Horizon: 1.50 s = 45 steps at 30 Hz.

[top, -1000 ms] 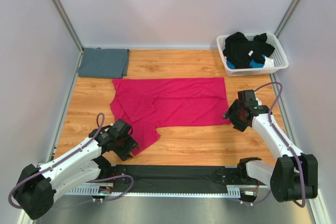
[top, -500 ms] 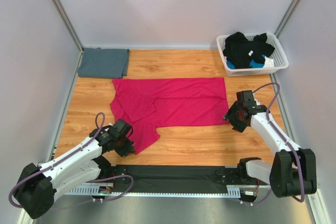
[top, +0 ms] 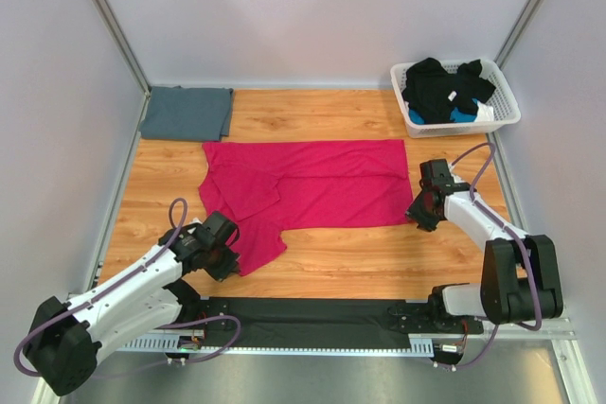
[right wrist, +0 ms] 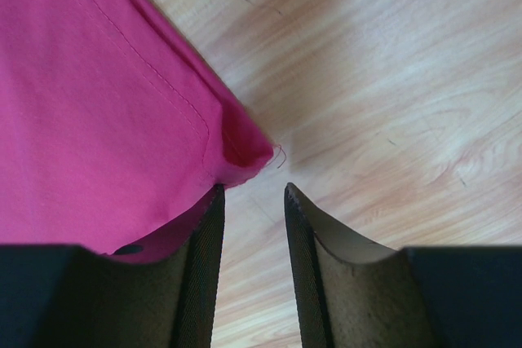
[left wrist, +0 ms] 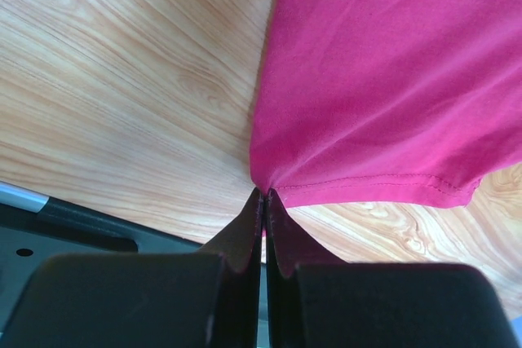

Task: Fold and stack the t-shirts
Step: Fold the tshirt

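Note:
The magenta-pink t-shirt (top: 312,186) lies spread on the wooden table, with a flap hanging toward the near left. My left gripper (top: 228,260) is at that flap's near corner. In the left wrist view its jaws (left wrist: 266,193) are pressed together on the hem corner of the shirt (left wrist: 383,79). My right gripper (top: 418,215) sits at the shirt's near right corner. Its jaws (right wrist: 253,189) stand apart over bare wood, and the shirt corner (right wrist: 90,103) lies against the left fingertip (right wrist: 214,201). The blue-grey t-shirt (top: 187,113) lies folded at the far left.
A white lattice basket (top: 507,106) with dark and blue clothes stands at the far right corner. Grey walls with metal rails close in the table on both sides. A black strip (top: 312,314) runs along the near edge between the arm bases.
My left gripper has shut on the shirt's near left hem corner. My right gripper has moved in to the shirt's right corner and its jaws have narrowed.

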### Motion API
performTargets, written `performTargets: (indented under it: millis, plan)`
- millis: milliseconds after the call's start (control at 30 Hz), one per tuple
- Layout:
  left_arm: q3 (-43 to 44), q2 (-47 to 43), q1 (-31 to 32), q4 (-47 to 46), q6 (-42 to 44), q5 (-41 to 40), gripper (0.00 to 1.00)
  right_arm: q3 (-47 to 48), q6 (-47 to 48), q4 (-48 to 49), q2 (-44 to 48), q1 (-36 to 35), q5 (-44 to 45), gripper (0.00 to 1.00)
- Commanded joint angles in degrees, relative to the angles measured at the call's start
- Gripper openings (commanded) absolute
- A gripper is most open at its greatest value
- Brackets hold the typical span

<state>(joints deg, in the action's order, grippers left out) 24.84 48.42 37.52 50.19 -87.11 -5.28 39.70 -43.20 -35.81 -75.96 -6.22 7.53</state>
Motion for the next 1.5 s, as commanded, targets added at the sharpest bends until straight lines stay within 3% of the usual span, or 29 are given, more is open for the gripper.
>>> performTargets:
  millis: [0,200,467,667,967,1267,1467]
  plan:
    - [2.06,-0.87,0.19,1.75,0.45,-1.84,0.0,2.22,0.84,3.73,-1.47,0.24,3.37,0.37]
    - [2.05,-0.7,0.1,1.75,0.45,-1.93,0.0,1.69,1.19,5.22,-3.93,0.24,3.28,0.34]
    - [2.93,-0.7,0.19,2.8,0.98,-2.72,0.0,0.9,2.33,5.23,-4.72,0.24,4.95,0.0]
    - [8.11,0.18,0.1,6.75,3.52,-4.83,0.0,1.78,2.68,0.49,-1.04,0.24,4.6,0.0]
    - [23.22,4.83,0.1,8.87,12.13,-10.97,0.0,4.76,2.24,-5.23,5.47,0.24,3.2,0.0]
    - [39.74,16.42,-4.11,7.21,28.19,-16.08,0.0,11.18,1.1,-5.06,-0.06,0.24,3.54,0.01]
    - [47.3,23.1,-10.09,1.84,39.2,-13.18,0.0,14.17,-0.04,-4.71,-4.54,1.03,3.28,0.01]
